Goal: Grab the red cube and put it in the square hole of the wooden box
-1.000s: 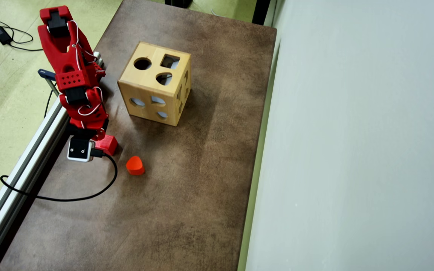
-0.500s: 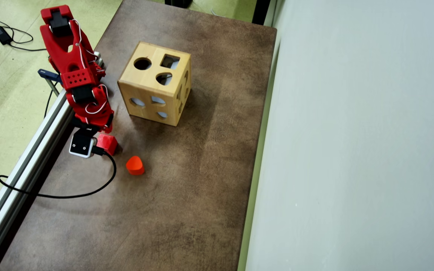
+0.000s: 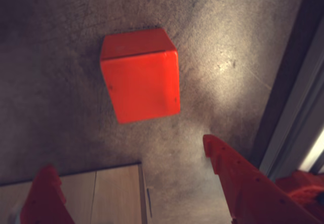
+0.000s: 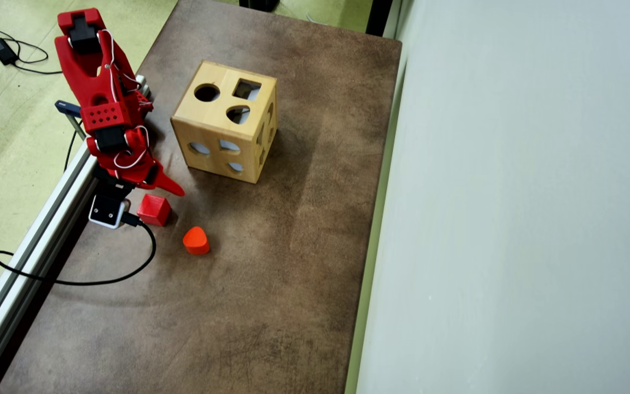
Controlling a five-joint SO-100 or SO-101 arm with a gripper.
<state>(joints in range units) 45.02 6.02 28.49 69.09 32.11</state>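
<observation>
The red cube (image 4: 154, 209) sits flat on the brown counter (image 4: 271, 284) at the left of the overhead view, close to the counter's left edge. In the wrist view the red cube (image 3: 140, 75) fills the upper centre, glossy, turned slightly askew, nothing touching it. The wooden box (image 4: 226, 121) stands upright in the upper middle of the overhead view, pale wood, well apart from the cube. Its top face carries a round hole, a rounded hole and the square hole (image 4: 247, 89), at the top's upper right corner.

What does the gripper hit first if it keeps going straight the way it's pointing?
Most likely the red cube: in the wrist view it sits ahead, between the open jaws of the gripper, with bare table around it. Depth is hard to judge.
</observation>
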